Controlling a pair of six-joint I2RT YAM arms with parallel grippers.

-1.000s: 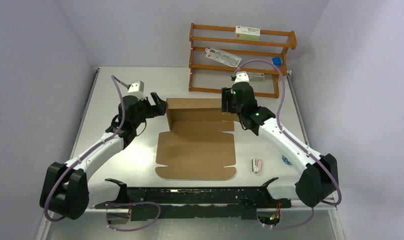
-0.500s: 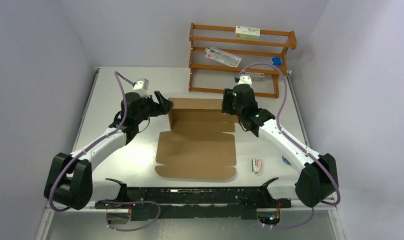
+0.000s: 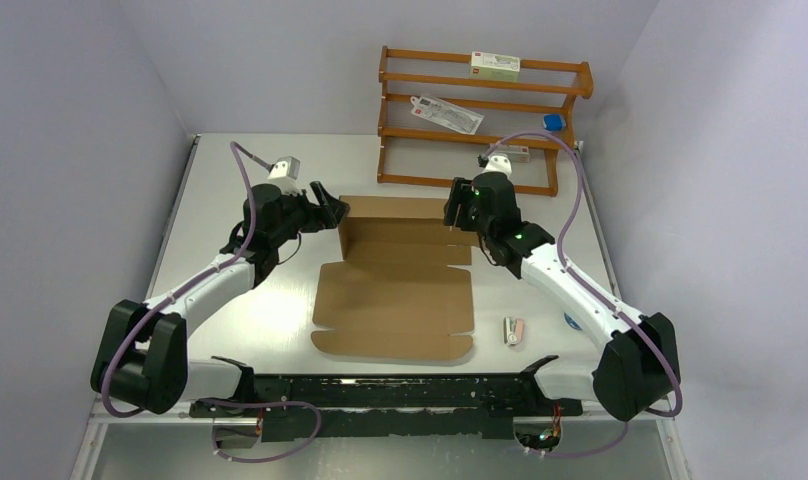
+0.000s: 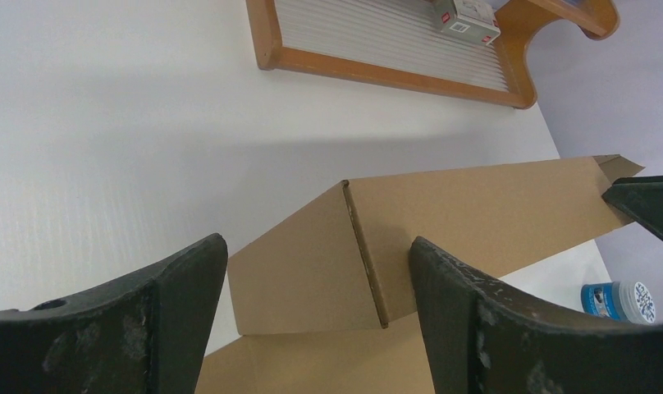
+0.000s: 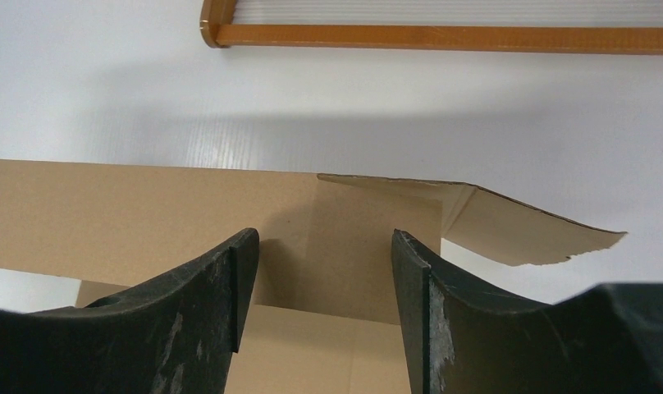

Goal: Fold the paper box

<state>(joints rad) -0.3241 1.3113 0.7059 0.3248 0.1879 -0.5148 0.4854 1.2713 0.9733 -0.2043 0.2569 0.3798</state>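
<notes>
White tabletop (image 3: 280, 305), paper box (image 3: 392, 300), rear wall upright, both arms' jaws spread at its corners.

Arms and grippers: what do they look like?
Left arm and right arm: white links, black joints and bases, a purple cable looping along each. Green light on the right. Fingers black, curved, scuffed pale.
</notes>
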